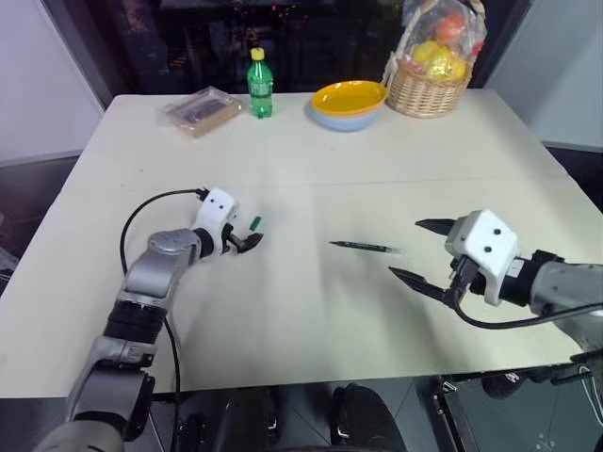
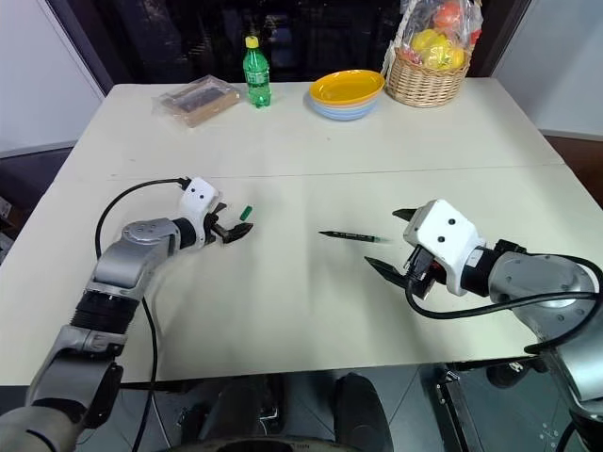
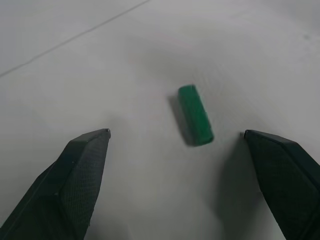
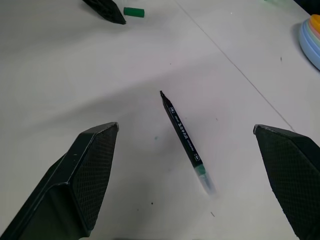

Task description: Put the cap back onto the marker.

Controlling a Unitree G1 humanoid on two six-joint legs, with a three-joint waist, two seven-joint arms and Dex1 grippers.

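Note:
The small green cap (image 3: pixel 195 115) lies on its side on the white table (image 1: pixel 283 320), left of centre. My left gripper (image 3: pixel 176 133) is open and low over the table, its fingertips just short of the cap, one on either side of it and not touching it. The thin dark marker (image 4: pixel 182 135) lies flat near the table's middle, its pointed tip towards the cap (image 1: pixel 254 223). To the marker's (image 1: pixel 363 247) right, my right gripper (image 1: pixel 406 248) hovers open above the table, aimed at the marker with nothing between its fingers.
Along the far edge stand a green bottle with a yellow cap (image 1: pixel 260 85), a yellow bowl (image 1: pixel 349 102), a wicker basket of fruit (image 1: pixel 429 80) and a clear packet (image 1: pixel 200 111). A black cable (image 1: pixel 151 202) loops by my left arm.

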